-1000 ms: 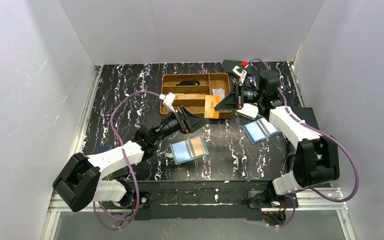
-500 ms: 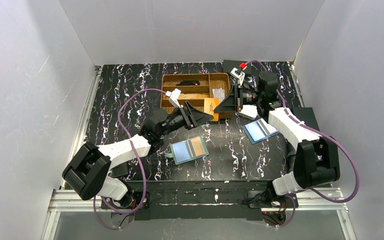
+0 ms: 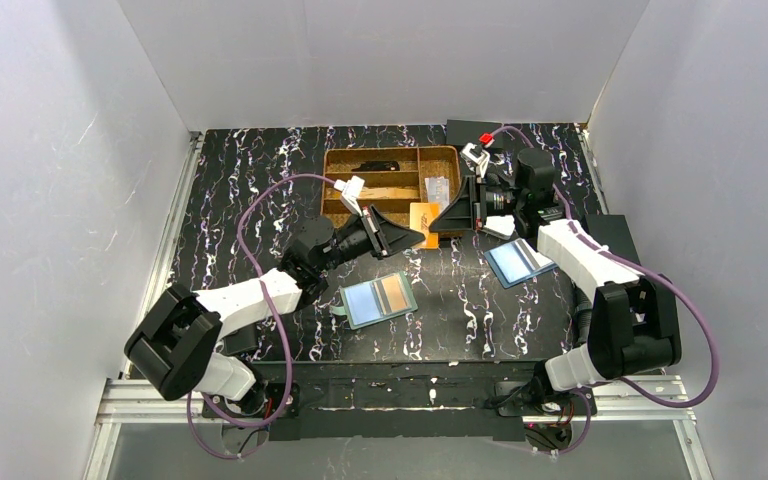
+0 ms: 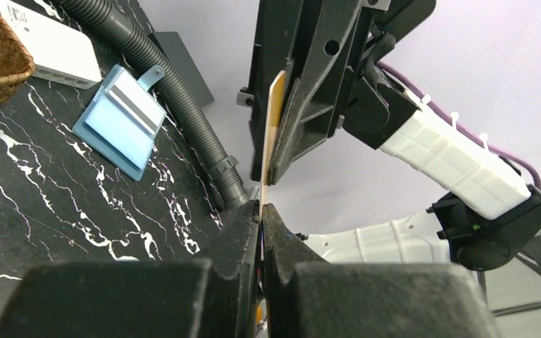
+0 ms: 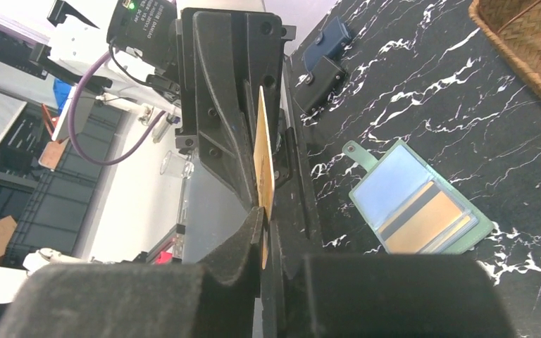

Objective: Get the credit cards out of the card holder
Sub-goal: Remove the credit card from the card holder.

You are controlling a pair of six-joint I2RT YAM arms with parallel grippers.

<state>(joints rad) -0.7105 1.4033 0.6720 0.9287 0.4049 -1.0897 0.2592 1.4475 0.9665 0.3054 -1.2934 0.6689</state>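
An orange-gold credit card [image 3: 423, 214] hangs on edge above the table in front of the basket, between my two grippers. My left gripper [image 3: 416, 237] is shut on its left edge [image 4: 261, 208]; the card [image 4: 275, 120] reaches level from those jaws to the right gripper. My right gripper [image 3: 439, 221] is starting to let go of the same card [image 5: 263, 155], its jaws [image 5: 266, 211] loosening on the opposite edge. The teal card holder [image 3: 378, 298] lies flat and open at mid-table, untouched. In its clear pockets [image 5: 415, 208] sits a gold card with a dark stripe [image 5: 423, 222].
A wicker basket [image 3: 332, 190] with several compartments stands at the back. A blue holder with greyish panels [image 3: 520, 260] lies to the right under the right arm, beside a white box [image 4: 49, 46] and a ribbed hose [image 4: 183, 120]. A dark blue item [image 5: 327, 49] lies by the left edge.
My left arm moved the last short way to the card, and its jaws closed on the card. The right gripper began to loosen its hold and shifted the card slightly.
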